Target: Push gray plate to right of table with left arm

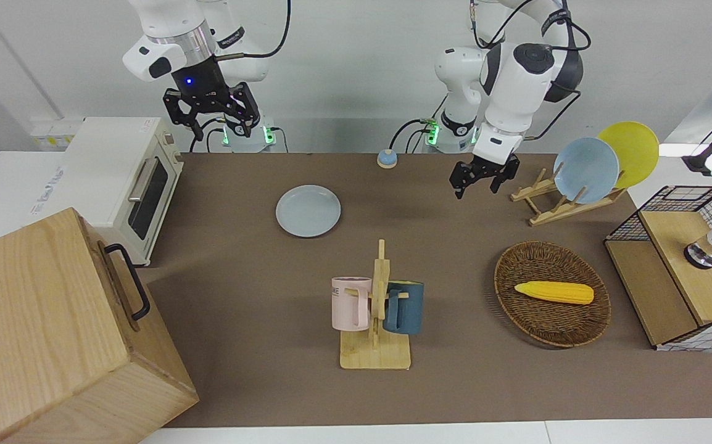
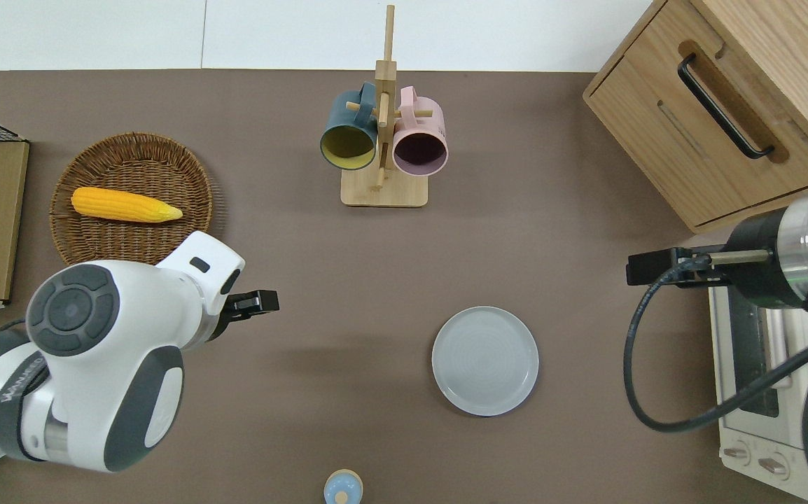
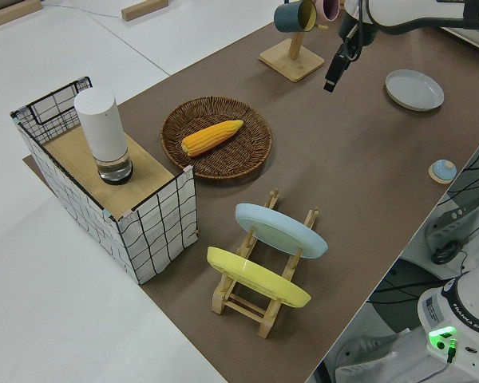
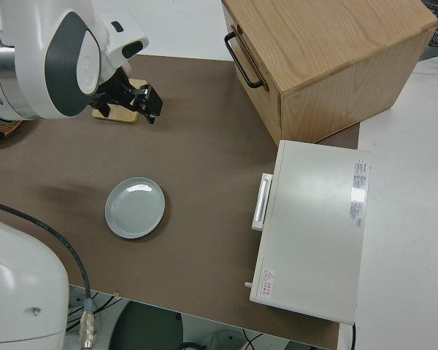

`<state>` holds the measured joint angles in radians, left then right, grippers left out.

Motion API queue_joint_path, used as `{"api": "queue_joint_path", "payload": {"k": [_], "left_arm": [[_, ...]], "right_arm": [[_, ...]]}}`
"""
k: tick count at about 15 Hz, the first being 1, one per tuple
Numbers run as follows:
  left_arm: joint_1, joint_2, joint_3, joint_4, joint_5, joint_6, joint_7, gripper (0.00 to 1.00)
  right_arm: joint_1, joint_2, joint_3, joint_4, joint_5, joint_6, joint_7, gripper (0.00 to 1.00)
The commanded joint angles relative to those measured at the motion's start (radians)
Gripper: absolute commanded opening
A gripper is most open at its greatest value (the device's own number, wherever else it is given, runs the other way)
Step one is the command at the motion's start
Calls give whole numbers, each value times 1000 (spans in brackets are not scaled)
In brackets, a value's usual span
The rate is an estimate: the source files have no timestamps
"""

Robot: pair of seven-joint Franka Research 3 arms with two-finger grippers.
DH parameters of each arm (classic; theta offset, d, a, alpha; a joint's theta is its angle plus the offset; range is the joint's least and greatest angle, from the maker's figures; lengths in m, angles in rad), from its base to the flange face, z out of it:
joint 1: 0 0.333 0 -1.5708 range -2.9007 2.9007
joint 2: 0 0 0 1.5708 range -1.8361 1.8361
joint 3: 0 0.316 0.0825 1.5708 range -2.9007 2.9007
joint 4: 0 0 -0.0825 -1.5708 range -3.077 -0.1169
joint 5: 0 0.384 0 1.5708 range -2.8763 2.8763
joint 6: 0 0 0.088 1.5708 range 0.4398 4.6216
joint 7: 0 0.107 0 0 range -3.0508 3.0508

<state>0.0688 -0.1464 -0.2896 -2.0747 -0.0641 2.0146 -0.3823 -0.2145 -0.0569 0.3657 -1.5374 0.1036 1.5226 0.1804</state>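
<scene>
Hanging above bare table (image 2: 292, 231), my left gripper (image 2: 258, 303) holds nothing; I cannot tell whether its fingers are parted. Well apart from it, toward the right arm's end, the gray plate (image 2: 485, 360) lies flat: round, shallow, pale gray-blue, low-rimmed. My right arm is parked.

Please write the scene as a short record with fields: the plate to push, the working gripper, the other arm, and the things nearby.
target: gray plate, flat on the table, nothing on it
left gripper: in the air over bare table, apart from the plate, toward the left arm's end from it
contact: none yet
right arm: parked
farther from robots than plate: mug rack with a blue mug and a pink mug
right arm's end: toaster oven, wooden cabinet
left arm's end: wicker basket holding corn
</scene>
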Motion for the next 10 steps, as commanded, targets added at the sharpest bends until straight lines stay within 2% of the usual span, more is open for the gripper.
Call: {"api": "queue_joint_path", "payload": {"k": [1, 4, 5, 6, 7, 9, 10], "left_arm": [[34, 8, -6, 79, 20, -79, 16, 993], [32, 8, 47, 122, 23, -109, 23, 993], [31, 11, 56, 154, 21, -146, 52, 993], [22, 13, 85, 171, 20, -178, 84, 993], [-16, 5, 131, 176, 21, -201, 98, 993], [-117, 4, 251, 188, 23, -246, 100, 993], [-174, 4, 304, 233, 23, -287, 99, 993]], "right_arm": [[-6, 5, 4, 14, 16, -5, 2, 996], [-6, 6, 4, 14, 16, -5, 2, 996], [-6, 6, 4, 14, 16, -5, 2, 996], [-6, 6, 4, 14, 16, -5, 2, 996], [-6, 6, 4, 14, 16, -5, 2, 996], [-6, 6, 4, 14, 16, -5, 2, 996], [-6, 6, 4, 14, 16, -5, 2, 996]]}}
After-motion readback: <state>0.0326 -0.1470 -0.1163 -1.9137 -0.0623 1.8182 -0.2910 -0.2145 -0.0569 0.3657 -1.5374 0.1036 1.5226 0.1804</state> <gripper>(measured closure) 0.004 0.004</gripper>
